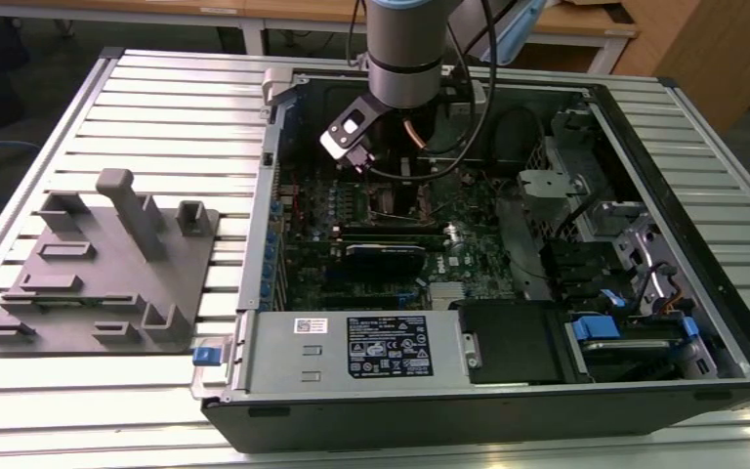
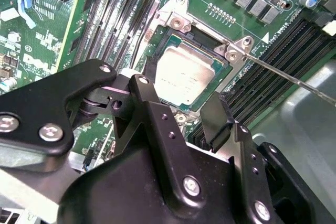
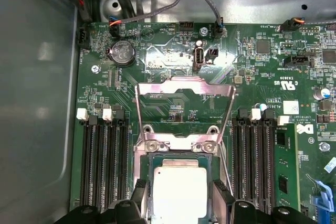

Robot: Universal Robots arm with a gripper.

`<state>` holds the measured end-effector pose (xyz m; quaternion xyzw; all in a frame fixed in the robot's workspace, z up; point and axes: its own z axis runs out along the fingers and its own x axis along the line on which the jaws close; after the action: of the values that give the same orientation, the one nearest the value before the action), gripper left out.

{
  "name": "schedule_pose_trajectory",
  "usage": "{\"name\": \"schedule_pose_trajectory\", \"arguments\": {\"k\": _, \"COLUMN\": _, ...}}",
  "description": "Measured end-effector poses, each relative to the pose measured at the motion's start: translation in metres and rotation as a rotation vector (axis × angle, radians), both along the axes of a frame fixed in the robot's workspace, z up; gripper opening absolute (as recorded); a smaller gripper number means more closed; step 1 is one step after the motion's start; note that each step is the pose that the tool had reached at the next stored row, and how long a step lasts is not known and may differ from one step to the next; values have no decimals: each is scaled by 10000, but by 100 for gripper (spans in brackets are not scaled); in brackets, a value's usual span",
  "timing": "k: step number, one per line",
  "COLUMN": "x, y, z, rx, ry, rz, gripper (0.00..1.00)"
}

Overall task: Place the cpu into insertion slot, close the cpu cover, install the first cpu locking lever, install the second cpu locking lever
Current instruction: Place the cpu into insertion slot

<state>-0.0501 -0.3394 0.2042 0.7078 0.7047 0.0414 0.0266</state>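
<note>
Arm (image 1: 408, 49) is down inside the open PC case (image 1: 687, 322) on the desk (image 1: 153, 107). The cpu (image 3: 178, 195) is sitting flat in the insertion slot (image 2: 202, 34), edges lined up with the dark frame. The cpu cover (image 3: 140, 114) is flipped up and open, and I can see green board through its cut-out. My jaws are spread apart with nothing in them, one of the fingers (image 3: 140, 192) off each side edge of the chip. I can't tell if they touch it. It's tight here, with memory slots (image 3: 102, 161) right beside the socket on both sides. A thin locking lever (image 2: 283, 74) sticks out unlatched from the socket corner.
</note>
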Motion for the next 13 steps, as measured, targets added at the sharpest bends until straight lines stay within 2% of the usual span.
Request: {"name": "schedule_pose_trajectory", "arguments": {"k": 13, "x": 0, "y": 0, "z": 3, "rx": -1, "ry": 1, "rz": 0, "gripper": 60}}
